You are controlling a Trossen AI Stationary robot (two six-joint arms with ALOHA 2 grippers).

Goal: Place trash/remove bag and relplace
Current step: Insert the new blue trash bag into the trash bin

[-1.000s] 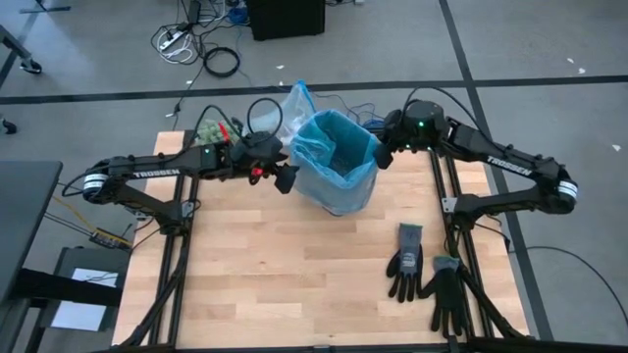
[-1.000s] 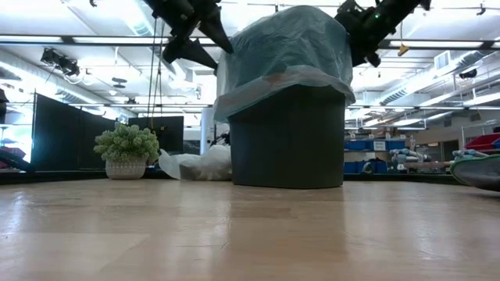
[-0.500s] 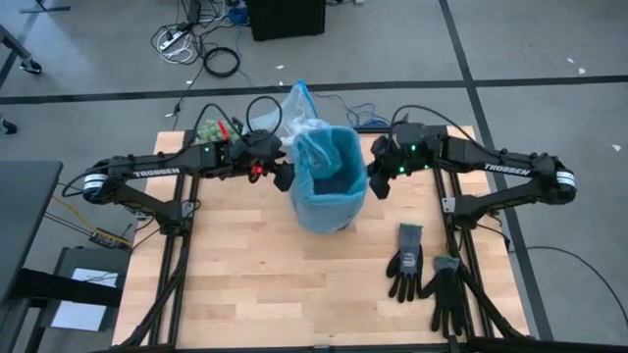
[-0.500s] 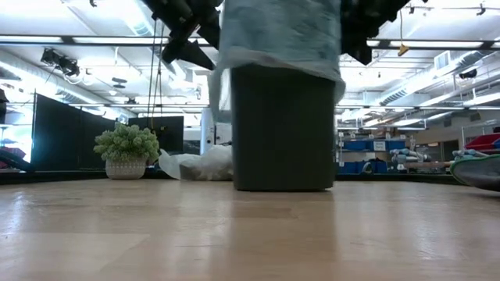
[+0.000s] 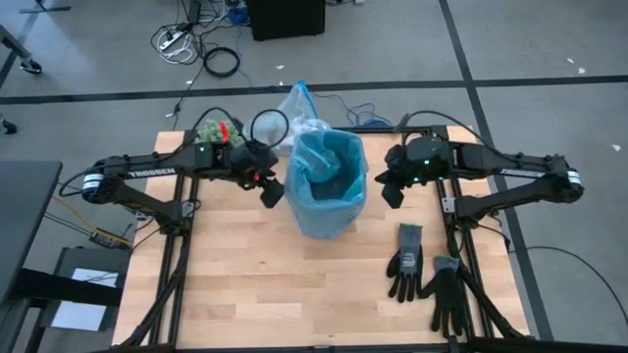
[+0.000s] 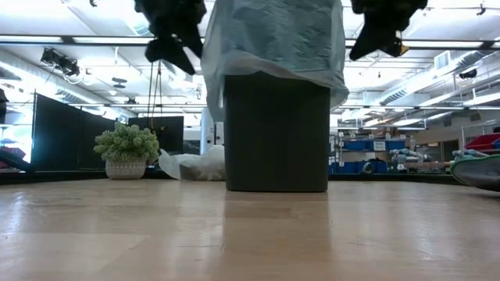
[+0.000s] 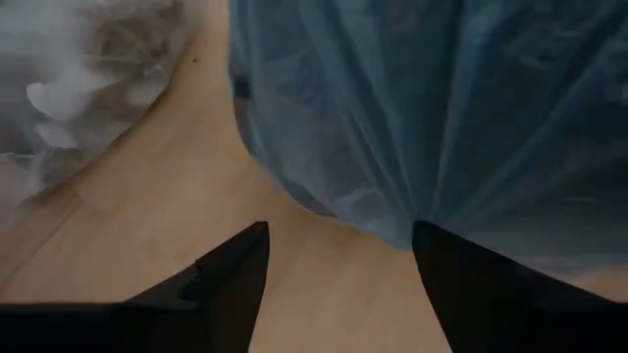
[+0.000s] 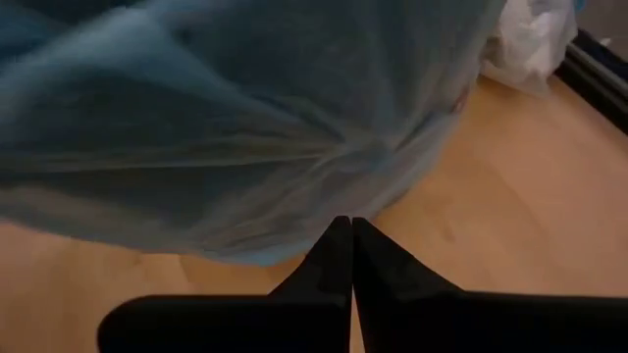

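Observation:
A black bin (image 6: 275, 133) stands upright at the middle of the table. A light-blue plastic bag (image 5: 329, 181) lines it, and the bag's skirt hangs over the rim. The grey-white bag (image 5: 297, 110) lies crumpled on the table behind the bin, at the far edge. Pale lumps (image 7: 49, 98) show through it; whether they are the trash I cannot tell. My left gripper (image 5: 272, 192) hovers open to the left of the bin, with nothing between its fingers (image 7: 231, 270). My right gripper (image 5: 390, 193) hovers shut to the right of the bin, clear of the blue skirt.
Two black gloves (image 5: 406, 260) (image 5: 449, 294) lie flat at the near right of the table. A green fuzzy clump in a small pot (image 6: 125, 150) stands at the far left corner. Bare wood lies in front of the bin.
The bin has turned about on the table and now shows a narrower face; it stands a little nearer and further left. My right gripper, still shut, has swung from the bin's far right rim toward the near edge and off to its right. My left gripper has drawn slightly away.

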